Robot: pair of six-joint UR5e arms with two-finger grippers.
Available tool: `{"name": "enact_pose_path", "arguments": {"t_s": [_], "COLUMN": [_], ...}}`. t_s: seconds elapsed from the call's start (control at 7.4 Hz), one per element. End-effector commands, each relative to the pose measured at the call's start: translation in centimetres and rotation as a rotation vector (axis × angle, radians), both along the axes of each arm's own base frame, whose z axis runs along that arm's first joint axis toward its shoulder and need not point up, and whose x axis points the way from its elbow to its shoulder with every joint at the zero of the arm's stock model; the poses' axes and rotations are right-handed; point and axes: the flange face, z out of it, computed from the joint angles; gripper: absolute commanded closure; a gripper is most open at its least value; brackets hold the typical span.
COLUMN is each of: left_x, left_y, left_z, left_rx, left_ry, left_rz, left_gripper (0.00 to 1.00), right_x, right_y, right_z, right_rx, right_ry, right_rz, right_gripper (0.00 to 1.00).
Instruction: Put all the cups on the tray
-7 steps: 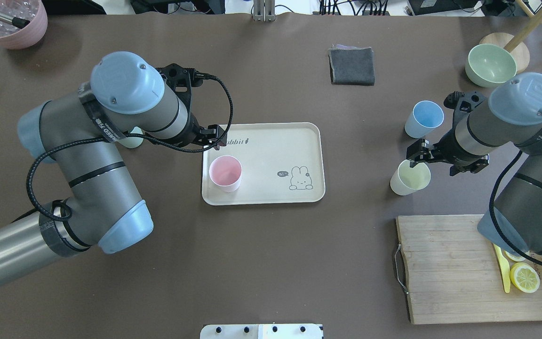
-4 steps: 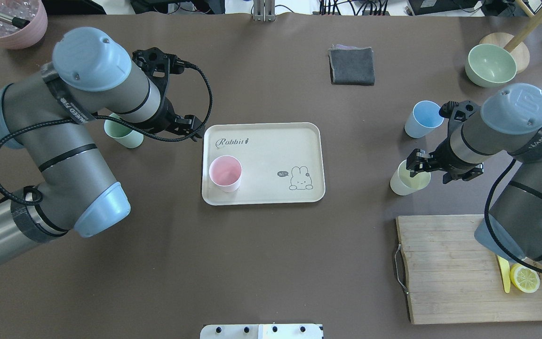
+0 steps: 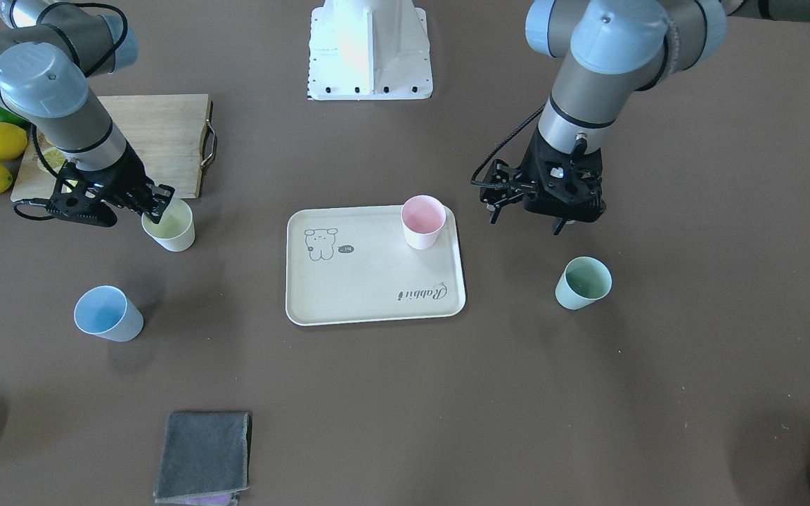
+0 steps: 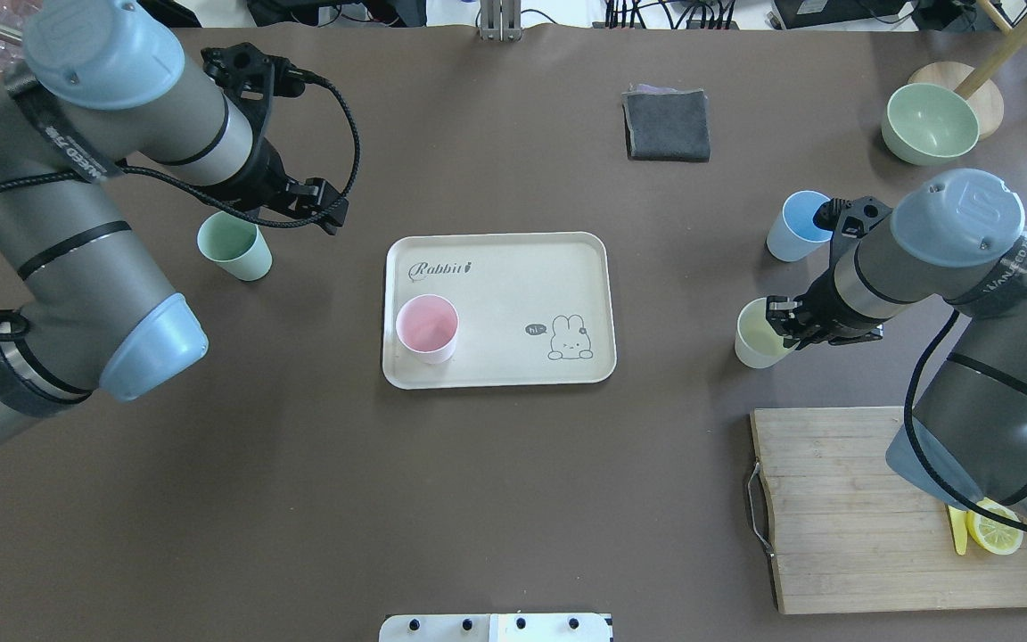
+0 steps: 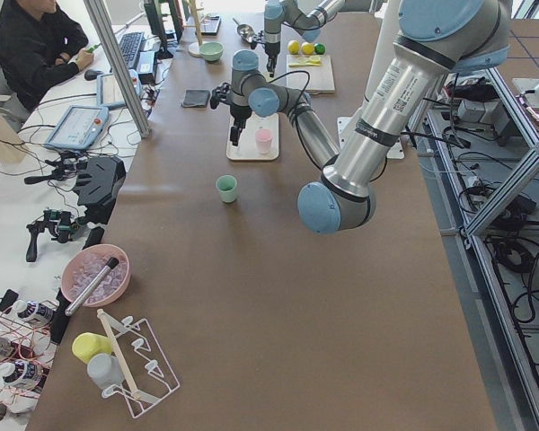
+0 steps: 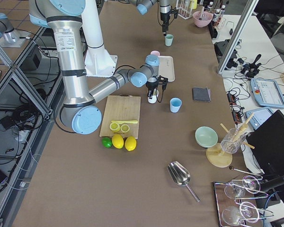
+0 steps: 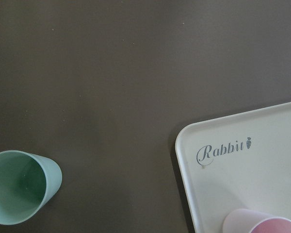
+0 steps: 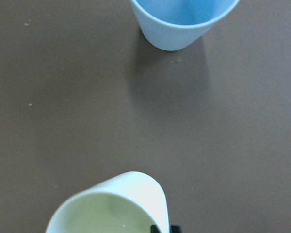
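The cream tray (image 4: pixel 513 276) lay flat mid-tabletop (image 4: pixel 496 499), and only the pink cup (image 4: pixel 427 328) stood on it, upright in the corner below the "Rabbit" script. The other three cups stood upright on the bare tabletop. The mint green cup (image 4: pixel 234 247) was off the tray's end on the robot's left, well apart from the rim. The left claw (image 4: pixel 322 209) hung above the tabletop between that cup and the tray, touching neither, with its fingers spread and nothing between them. Its wrist camera looked down on the mint cup and the script corner of the tray. On the robot's right, the pale yellow cup (image 4: pixel 754 337) and the light blue cup (image 4: pixel 794 227) stood near each other but apart, both well clear of the tray. The right claw (image 4: pixel 781 323) was down at the yellow cup's rim on the side nearest the arm. The right wrist view showed one dark fingertip (image 8: pixel 163 228) against the outside of the cup's wall, but whether the fingers had pressed onto the wall I could not tell. A wooden cutting board (image 4: pixel 852 508) with a halved lemon (image 4: pixel 995 526) lay near the right arm, and a folded grey cloth (image 4: pixel 667 125) and a green bowl (image 4: pixel 931 123) sat toward the far edge.
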Motion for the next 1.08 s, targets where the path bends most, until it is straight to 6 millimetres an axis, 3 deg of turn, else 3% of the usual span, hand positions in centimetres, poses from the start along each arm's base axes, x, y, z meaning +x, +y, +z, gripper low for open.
{"name": "enact_pose_path", "arguments": {"t_s": [0.0,0.14,0.41,0.68,0.95], "left_x": [-3.4,-4.9,-9.1,-9.0,-10.9], "left_y": [-1.9,-2.9,-5.1,-5.8,-7.3], "left_z": [1.7,2.8,7.2,9.1,10.5], "left_rx": [0.040,0.050,0.098,0.081,0.091], "left_ry": [-0.026,-0.038,-0.105,-0.110,-0.132], "left_rz": [0.015,0.028,0.071,0.099,0.103], "left_gripper": [0.02,0.02,0.02,0.02,0.02], "right_x": [-0.2,-0.1,-3.3,-6.7,-10.1], "right_y": [-0.5,-1.5,-4.6,-5.4,-4.8], "right_z": [-3.4,-5.5,-11.7,-14.7,-16.0], "right_rx": [0.029,0.045,0.013,-0.013,-0.033], "right_ry": [-0.045,-0.080,-0.066,-0.075,-0.077], "right_rz": [0.002,0.009,0.014,0.024,0.019], "right_gripper": [1.00,1.00,1.00,1.00,1.00]}}
